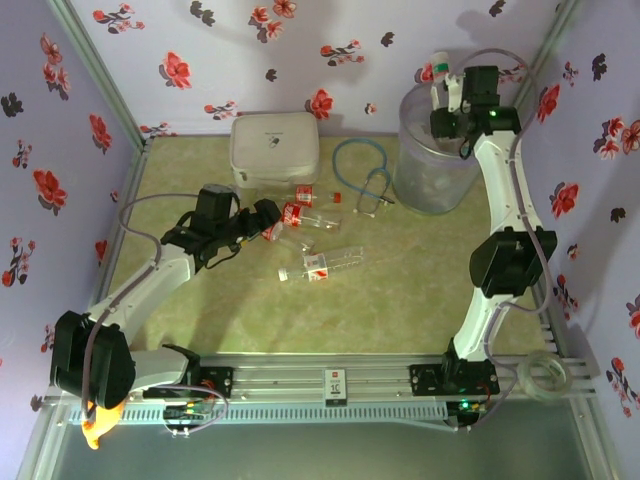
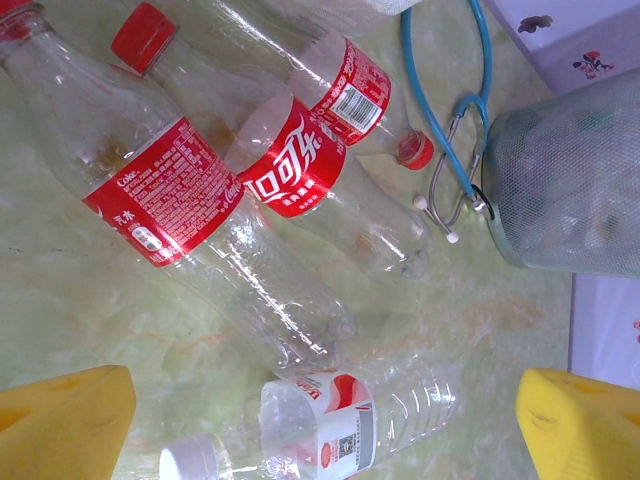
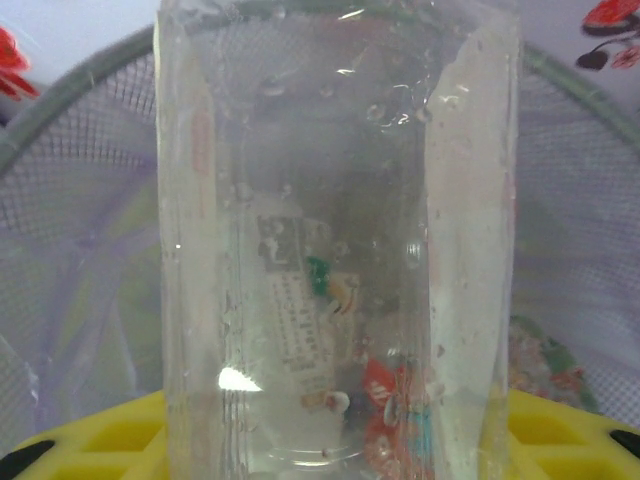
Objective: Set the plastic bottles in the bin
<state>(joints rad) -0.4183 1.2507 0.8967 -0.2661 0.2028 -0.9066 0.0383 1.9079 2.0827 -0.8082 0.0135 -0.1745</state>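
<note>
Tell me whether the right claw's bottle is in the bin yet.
Not yet. The bottle is gripped by the right claw, above the bin rim.

Four clear plastic bottles lie on their sides around the middle of the worktop, a little toward its far edge. The biggest (image 2: 160, 190) has a red Coke label. A second red-labelled bottle (image 2: 300, 165) lies against it, and a third red-labelled bottle (image 2: 350, 95), with a red cap, lies just beyond, touching the second. The white-capped bottle (image 2: 340, 430), with a red-and-white label, lies a little apart, closer to the near edge. The bin (image 1: 420, 185), a tall translucent greyish bucket, stands upright near the far right corner, with red and green labels showing dimly inside. A green-labelled bottle (image 1: 436, 70) with a white cap is up in the air above the bin's far rim.
</note>
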